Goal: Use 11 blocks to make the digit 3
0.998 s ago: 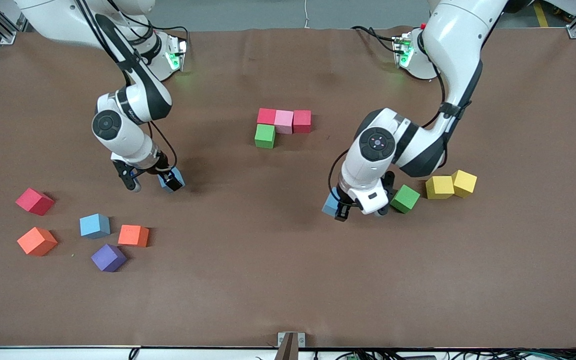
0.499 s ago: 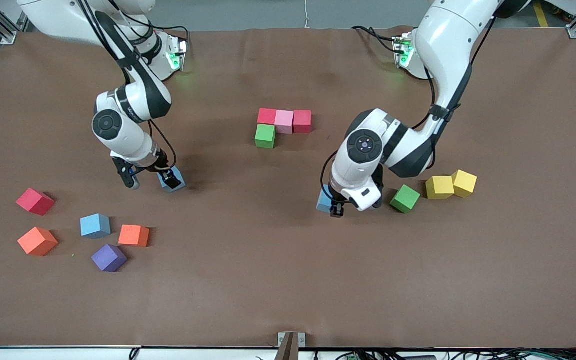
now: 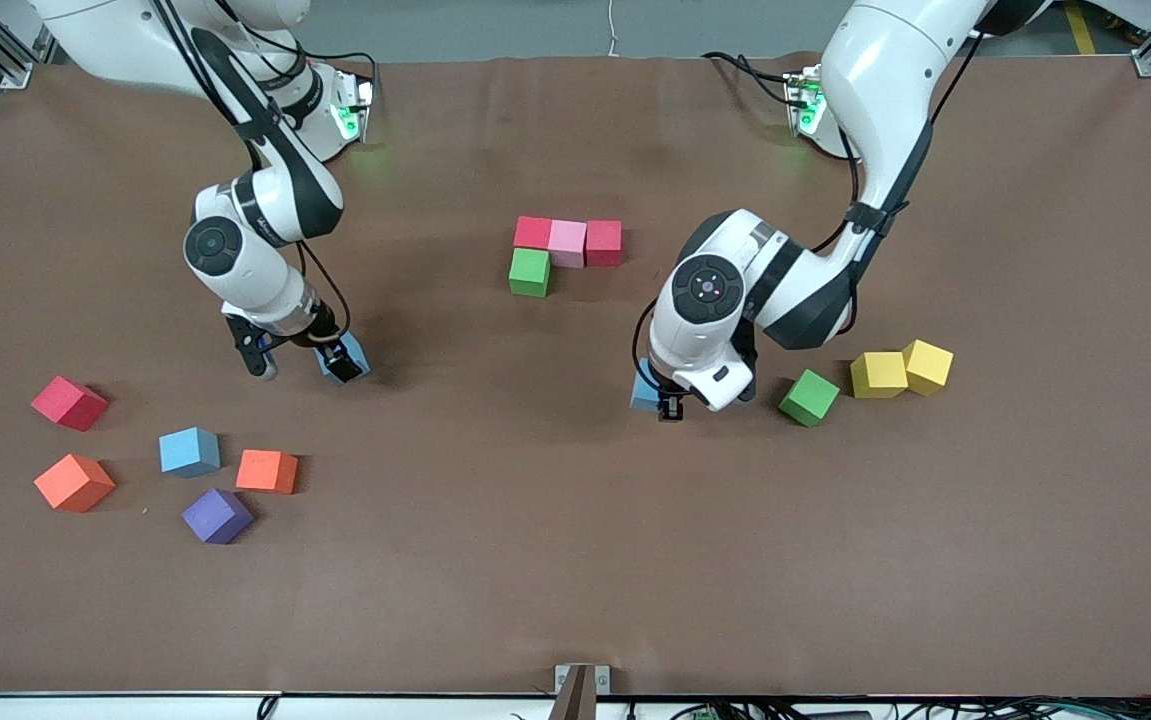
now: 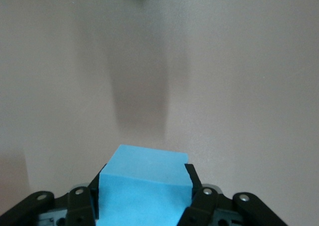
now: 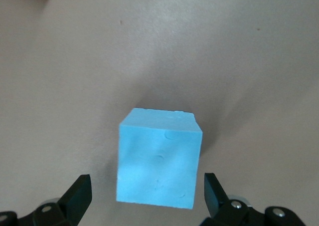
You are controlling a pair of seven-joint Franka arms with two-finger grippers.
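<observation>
A brown, matte sheet covers the worktop [image 3: 555, 560], slightly wrinkled along the edge by the robots' bases; aluminium framing shows at the corners and a grey floor past the edge.

The blocks are small matte foam-like cubes with soft edges. Mid-worktop, a red block [image 3: 533, 232], a pink block [image 3: 567, 240] and a second red block [image 3: 604, 241] sit touching in a row, with a green block [image 3: 529, 272] against the first red one, nearer the front camera.

Toward the left arm's end lie a tilted green block [image 3: 809, 397] and two yellow blocks [image 3: 878, 374] [image 3: 928, 366] touching each other. The left tool [image 3: 668, 408] is clamped on a light blue block [image 4: 144, 186], its black fingers [image 4: 197, 186] pressed to two opposite faces, raised over bare worktop near the tilted green block.

Toward the right arm's end lie a loose red block [image 3: 69, 402], two orange blocks [image 3: 74, 481] [image 3: 267, 470], a blue block [image 3: 189, 450] and a purple block [image 3: 217, 515], each apart from the others. The right tool [image 3: 303, 364] stands spread wide, low over another light blue block [image 5: 159, 163] that rests on the worktop between its fingers [image 5: 77, 196] with gaps on both sides.
</observation>
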